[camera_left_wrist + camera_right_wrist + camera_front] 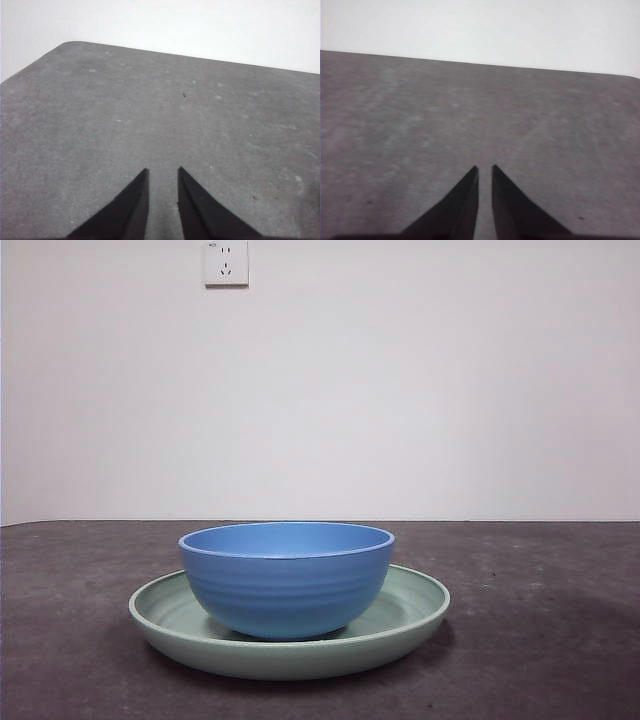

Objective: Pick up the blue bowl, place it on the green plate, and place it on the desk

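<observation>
Surroundings: the desk (560, 640) runs dark and speckled across the front view, with a pale wall (420, 390) behind it and a white wall socket (226, 262) high on that wall. Nothing stands between the camera and the crockery.

Task items: the blue bowl (287, 580) sits upright inside the green plate (420, 605), its base on the plate's floor, roughly centred. The plate lies flat on the desk. No arm shows in the front view.

My left gripper (163, 172) points across bare desk surface; its jaws stand a narrow gap apart, with nothing between them and touching nothing. My right gripper (485, 168) likewise looks over bare desk; its jaws are nearly together, only a thin slit between the tips, holding nothing. Neither wrist view shows the bowl or the plate.
</observation>
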You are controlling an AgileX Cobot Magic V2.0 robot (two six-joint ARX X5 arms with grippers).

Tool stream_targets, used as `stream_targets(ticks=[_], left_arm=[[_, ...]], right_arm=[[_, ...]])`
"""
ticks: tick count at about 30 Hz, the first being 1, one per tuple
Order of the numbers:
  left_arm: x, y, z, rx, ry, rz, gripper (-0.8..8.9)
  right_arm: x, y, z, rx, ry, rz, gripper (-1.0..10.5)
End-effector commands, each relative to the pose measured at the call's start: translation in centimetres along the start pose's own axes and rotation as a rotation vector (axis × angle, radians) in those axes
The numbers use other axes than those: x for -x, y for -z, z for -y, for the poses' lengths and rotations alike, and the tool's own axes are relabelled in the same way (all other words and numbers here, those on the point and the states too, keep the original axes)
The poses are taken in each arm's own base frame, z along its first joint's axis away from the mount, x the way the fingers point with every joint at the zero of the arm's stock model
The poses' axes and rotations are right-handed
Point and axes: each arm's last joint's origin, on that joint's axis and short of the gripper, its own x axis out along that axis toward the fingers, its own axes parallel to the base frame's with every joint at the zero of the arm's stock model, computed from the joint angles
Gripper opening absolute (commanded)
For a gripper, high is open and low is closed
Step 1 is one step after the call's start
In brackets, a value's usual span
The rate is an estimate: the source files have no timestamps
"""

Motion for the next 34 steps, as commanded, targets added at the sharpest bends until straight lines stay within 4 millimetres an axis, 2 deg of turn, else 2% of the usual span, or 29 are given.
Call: stream_targets(ticks=[1, 8, 34], left_arm=[[-0.2, 0.7, -0.1, -0.007, -0.009, -0.024, 0.89], [-0.2, 0.7, -0.1, -0.007, -0.009, -0.024, 0.89], [-0.2, 0.7, -0.1, -0.007, -0.009, -0.024, 0.89]], right_arm=[[0.0, 0.6, 0.1, 0.008, 0.048, 0.009, 0.4], [-0.5, 2.3, 0.2, 0.01, 0.085, -0.054, 0.4], [-0.5, 2.1, 0.2, -0.004, 0.087, -0.029, 0.4]])
